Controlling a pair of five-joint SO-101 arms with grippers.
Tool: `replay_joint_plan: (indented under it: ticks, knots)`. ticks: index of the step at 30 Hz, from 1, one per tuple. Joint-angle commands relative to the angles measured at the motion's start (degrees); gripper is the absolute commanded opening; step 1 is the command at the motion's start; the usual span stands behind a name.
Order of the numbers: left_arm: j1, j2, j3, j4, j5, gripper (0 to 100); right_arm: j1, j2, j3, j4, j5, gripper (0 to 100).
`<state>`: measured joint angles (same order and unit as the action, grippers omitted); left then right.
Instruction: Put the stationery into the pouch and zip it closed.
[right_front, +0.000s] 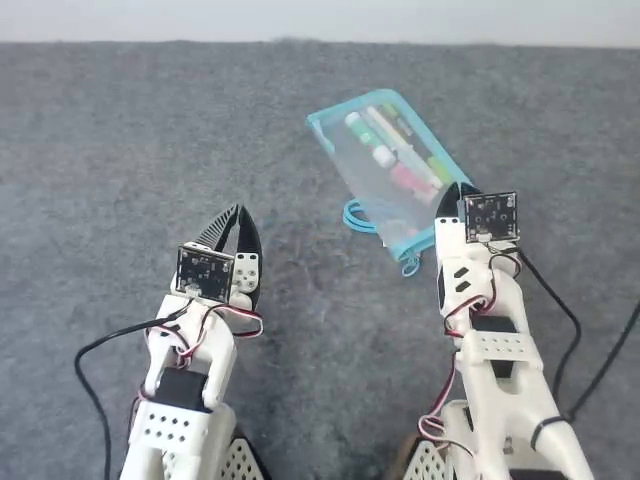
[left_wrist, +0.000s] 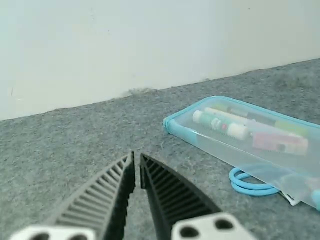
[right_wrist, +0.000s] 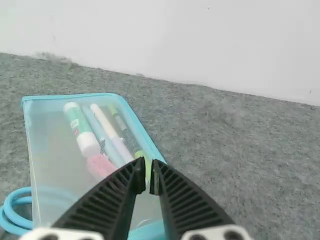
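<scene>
Pouch (right_front: 385, 170): stationery (right_front: 392, 150) inside; you're not zipping now.
Right gripper (right_wrist: 147, 170): pinched closed at the pouch's edge.
Left gripper (left_wrist: 137, 162): closed, parked well apart.

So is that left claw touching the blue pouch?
Apart. The high view shows grey carpet between the left gripper and the pouch.

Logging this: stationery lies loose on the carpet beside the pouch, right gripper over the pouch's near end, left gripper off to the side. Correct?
One error: the stationery is inside the pouch, visible through its clear side in the high view. The rest holds: right gripper over the pouch's near end, left gripper off to the side.
</scene>
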<state>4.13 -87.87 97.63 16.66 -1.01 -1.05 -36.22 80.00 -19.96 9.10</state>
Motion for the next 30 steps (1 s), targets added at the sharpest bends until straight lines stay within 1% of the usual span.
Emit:
replay_joint_plan:
  ticks: [1,5,7,10,14,17,21,26,29,30]
  knots:
    - [-0.4,0.1,-0.6,-2.5,0.5,2,-0.3,-2.5,-0.8,-1.5,-0.6,6.2]
    - [-0.4,0.1,-0.6,-4.1,0.5,2,-0.4,-2.5,-1.1,-1.0,-0.6,21.0]
    - [-0.4,0.1,-0.6,-5.6,0.5,2,-0.4,-2.6,-1.1,-0.9,-0.5,24.0]
    - [-0.4,0.1,-0.6,-7.8,0.6,2,-0.4,-3.1,-1.1,-1.3,-0.1,22.1]
    - [-0.4,0.1,-0.6,-13.4,0.5,2,0.0,-3.1,-2.5,-1.5,-0.1,14.8]
    - [-0.4,0.1,-0.6,-21.1,0.5,2,-0.4,-3.2,-5.3,-1.5,-0.1,9.5]
    - [-0.4,0.1,-0.6,-34.1,0.5,2,-0.4,-3.2,-8.5,-1.5,-0.1,4.8]
    - [-0.4,0.1,-0.6,-49.5,0.5,2,-0.3,-4.4,-9.2,-1.5,-0.1,4.1]
    - [-0.4,0.1,-0.6,-57.7,0.5,2,0.0,-9.6,-7.9,-1.5,0.4,3.8]
    - [-0.4,0.1,-0.6,-60.4,0.5,2,0.0,-12.5,-7.1,-1.5,2.1,3.7]
